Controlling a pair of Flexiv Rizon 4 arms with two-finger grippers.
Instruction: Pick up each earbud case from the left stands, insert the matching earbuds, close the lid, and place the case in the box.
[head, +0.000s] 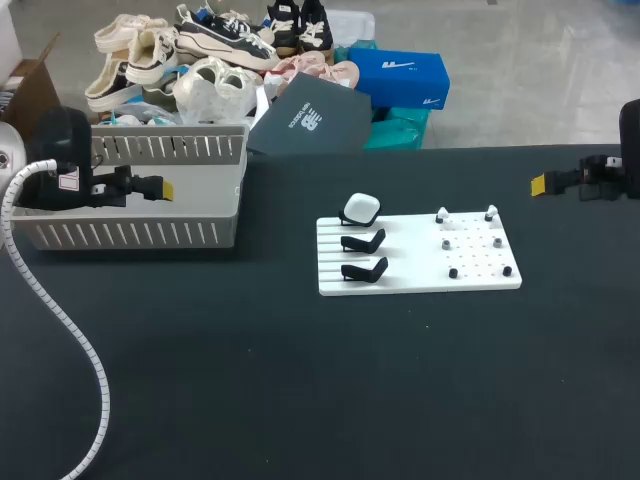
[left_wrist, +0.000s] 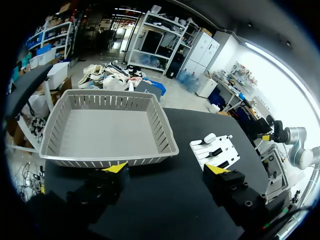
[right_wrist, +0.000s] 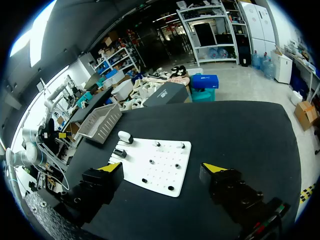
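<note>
Table (head: 300, 400): black, spanning the whole head view; bearing box and board.
Left arm (head: 55, 160): entering from the left side, hanging over the box's left end; white coiled cable (head: 60, 320) trailing from it across the near-left of the table.
Right arm (head: 628, 150): entering from the right side, at the table's far right edge, well apart from the board.
Box (head: 130, 232): grey slatted basket at far left of the table, upright, open top; in the left wrist view just ahead of the fingers.
Board (head: 410, 255): flat white plate near the table's middle, well apart from the box; stands on its left part, peg grid on its right.
Left gripper (left_wrist: 167, 169): released, yellow tips wide apart, holding nothing.
Right gripper (right_wrist: 162, 167): released, yellow tips wide apart, holding nothing; board ahead of it on the table.
Earbud case (head: 361, 209): white, rounded, lid shut, seated on the farthest stand at the board's far-left corner.
Stands (head: 364, 241): three in a column along the board's left edge; farthest under the case, two nearer ones black, curved cradles showing.
Earbuds (head: 441, 214): small pieces on the peg grid, far pair whitish, nearer darker pieces only empty holders; too small to tell more.
</note>
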